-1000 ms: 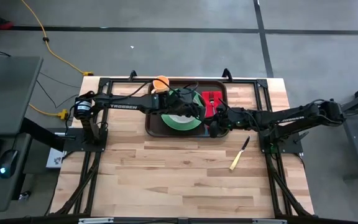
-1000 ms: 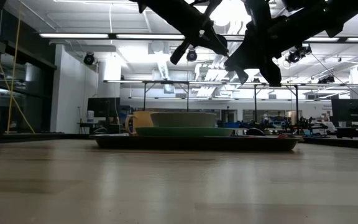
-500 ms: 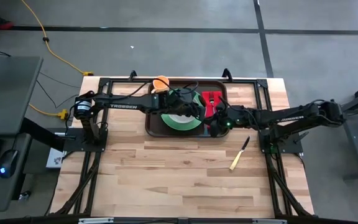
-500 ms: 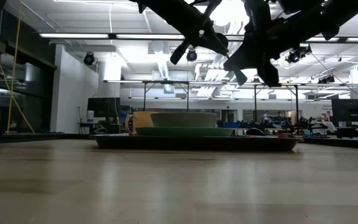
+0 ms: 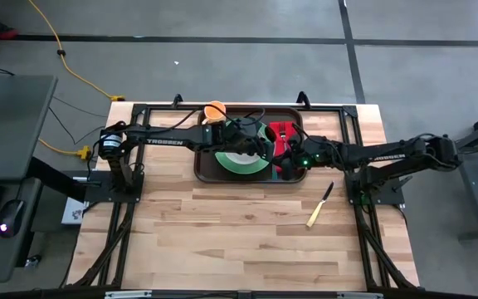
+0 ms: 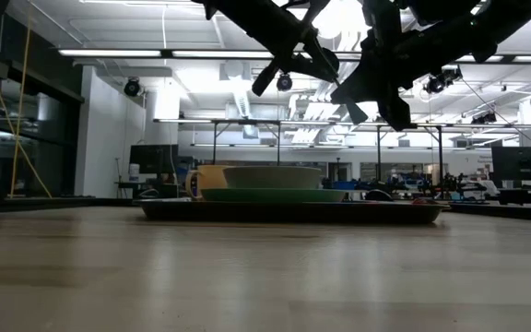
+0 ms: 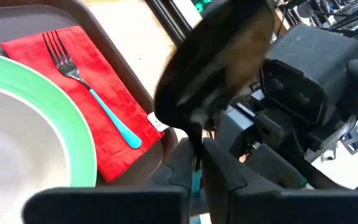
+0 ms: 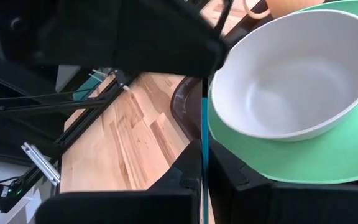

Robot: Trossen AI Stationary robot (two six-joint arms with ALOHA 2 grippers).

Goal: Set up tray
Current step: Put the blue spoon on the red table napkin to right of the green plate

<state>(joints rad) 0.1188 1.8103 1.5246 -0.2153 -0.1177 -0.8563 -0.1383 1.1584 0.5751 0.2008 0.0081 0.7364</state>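
The dark brown tray (image 5: 202, 170) lies at the table's far middle. On it are a green plate (image 5: 239, 164) with a white bowl (image 8: 291, 68), an orange mug (image 5: 215, 109), and a red napkin (image 7: 104, 93) with a teal-handled fork (image 7: 86, 81). Above the tray's right part, my left gripper (image 7: 199, 149) and my right gripper (image 8: 205, 155) meet. Only the right one is shut on the teal-handled spoon (image 7: 219, 62); the left one is letting go of it. My left gripper has its two fingers slightly open around the spoon's neck (image 7: 196, 134), just below the dark bowl, which stands up past the fingers. It comes from the table's left, slanting down, across the spoon. The spoon is lifted clear above the tray. My right gripper pinches the spoon's teal handle (image 8: 204, 134) between its two fingers, on the handle side of the left gripper's fingers. It comes from the table's right, slanting down, with its fingers across the handle. The handle runs from the fingers to the left gripper.
A knife (image 5: 319, 204) with a pale handle lies on the bare wood to the right of the tray, near the right arm's base. The wide near half of the table holds nothing else. Black frame rails run along the table's sides.
My right gripper has swung slightly toward the table's far edge above the tray's right end, closer to the left gripper.
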